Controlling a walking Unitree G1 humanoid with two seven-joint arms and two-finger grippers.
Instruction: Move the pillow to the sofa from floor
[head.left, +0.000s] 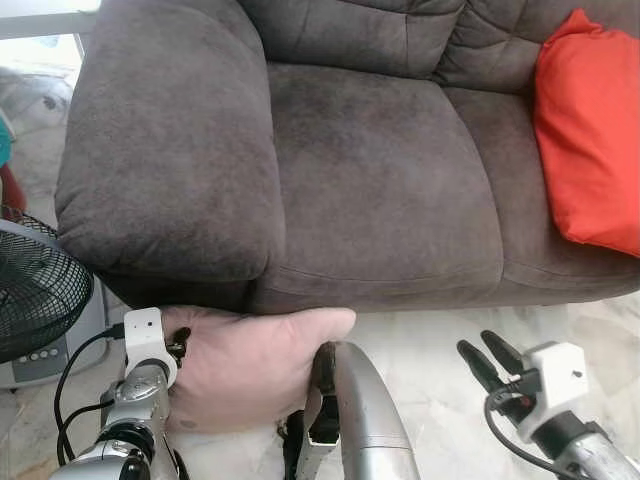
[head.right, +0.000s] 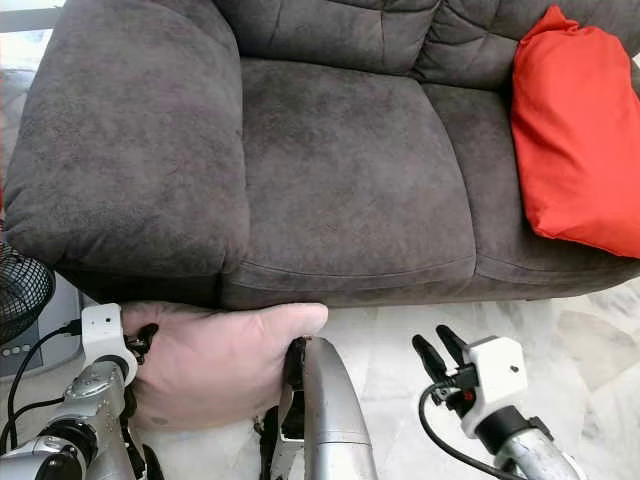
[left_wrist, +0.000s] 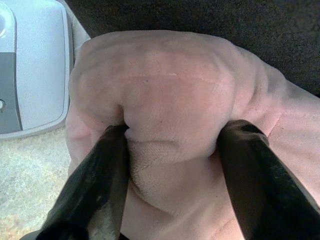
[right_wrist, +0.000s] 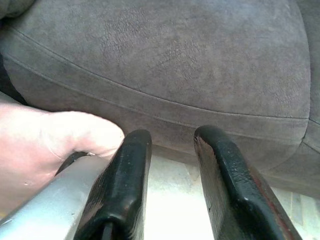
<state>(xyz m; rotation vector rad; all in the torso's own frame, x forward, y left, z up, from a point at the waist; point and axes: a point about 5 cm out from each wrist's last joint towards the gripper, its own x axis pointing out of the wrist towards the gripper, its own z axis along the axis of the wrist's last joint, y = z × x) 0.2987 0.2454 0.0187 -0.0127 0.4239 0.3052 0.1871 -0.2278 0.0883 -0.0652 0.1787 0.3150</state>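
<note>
A pale pink pillow sits low in front of the dark grey sofa, pressed against the base under the armrest. My left gripper is shut on it, and a fold of pink fabric bulges between the two black fingers. Its white wrist block is at the pillow's left side. My right gripper hovers open and empty over the floor to the right, fingers pointing at the sofa's front edge.
A red cushion lies on the right end of the sofa. A black fan on a white base stands at the left. A silver part of my body rises beside the pillow. Marble floor lies ahead.
</note>
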